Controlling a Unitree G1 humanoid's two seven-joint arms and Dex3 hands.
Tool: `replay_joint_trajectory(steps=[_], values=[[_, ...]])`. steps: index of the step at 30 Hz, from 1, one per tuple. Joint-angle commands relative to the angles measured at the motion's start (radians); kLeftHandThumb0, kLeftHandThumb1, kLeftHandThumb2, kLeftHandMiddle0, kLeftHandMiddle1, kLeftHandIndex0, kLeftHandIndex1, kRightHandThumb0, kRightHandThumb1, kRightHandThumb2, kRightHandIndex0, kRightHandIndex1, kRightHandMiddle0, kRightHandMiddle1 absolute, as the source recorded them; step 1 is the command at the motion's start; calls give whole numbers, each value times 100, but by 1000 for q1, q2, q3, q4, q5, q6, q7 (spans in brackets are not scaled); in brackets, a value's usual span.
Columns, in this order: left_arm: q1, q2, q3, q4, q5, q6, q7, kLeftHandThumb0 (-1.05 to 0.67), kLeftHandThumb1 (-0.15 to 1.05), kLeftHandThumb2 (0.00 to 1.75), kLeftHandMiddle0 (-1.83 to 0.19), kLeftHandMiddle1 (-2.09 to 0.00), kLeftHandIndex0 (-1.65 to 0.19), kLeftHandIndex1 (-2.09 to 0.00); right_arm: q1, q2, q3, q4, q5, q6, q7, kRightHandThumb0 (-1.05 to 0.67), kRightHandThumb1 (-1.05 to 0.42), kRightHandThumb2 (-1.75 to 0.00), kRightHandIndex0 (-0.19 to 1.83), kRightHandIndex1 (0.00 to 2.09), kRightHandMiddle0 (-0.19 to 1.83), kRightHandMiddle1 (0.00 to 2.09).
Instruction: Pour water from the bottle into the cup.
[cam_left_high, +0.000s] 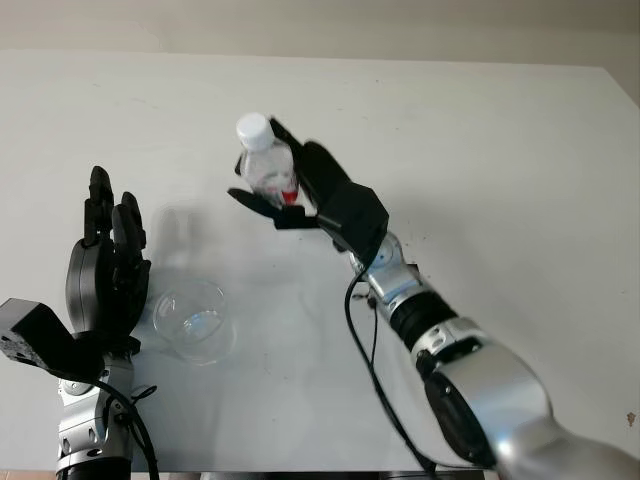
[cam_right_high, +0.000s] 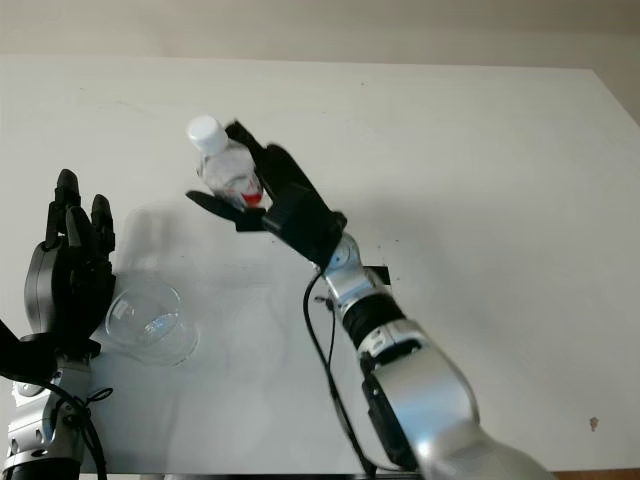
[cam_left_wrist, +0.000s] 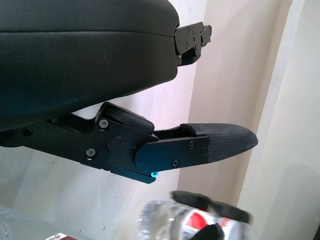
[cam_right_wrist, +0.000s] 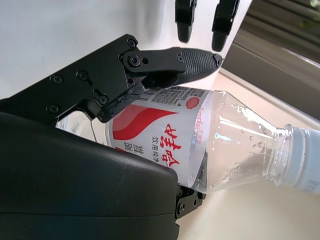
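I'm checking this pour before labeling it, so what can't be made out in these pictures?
- Water level in the bottle: the right hand wraps its lower body in the head views; the label covers it in the right wrist view.
- Whether the cup holds any water: clear glass, too small in the head views.
- Left hand, open beside the cup: its palm faces away.

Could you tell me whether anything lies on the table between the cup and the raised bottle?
Nothing does. In the left eye view, bare white table separates the cup from the bottle gripped in the right hand; the left hand stands open beside the cup.
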Motion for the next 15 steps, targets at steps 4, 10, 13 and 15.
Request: replay_joint_trajectory(steps=[4, 10, 13, 15], values=[[15, -12, 5, 26, -9, 1, -4, -78, 105, 53, 17, -5, 18, -5, -30, -64, 99, -58, -176, -95, -149, -39, -105, -38, 130, 209, 95, 209], [3, -11, 4, 37, -4, -4, -3, -78, 105, 52, 17, -5, 18, -5, -59, -124, 249, -77, -448, -123, -454, -44, -105, -27, 127, 209, 96, 209], [-1, -9, 2, 43, 0, -8, -4, -78, 105, 53, 17, -5, 18, -5, -78, -144, 320, -78, -553, -105, -569, -47, -105, -28, 125, 209, 96, 209], [-3, -10, 2, 44, -1, -8, -4, -77, 105, 53, 18, -5, 18, -5, -90, -149, 356, -70, -592, -115, -611, -48, -105, -28, 123, 209, 95, 209]])
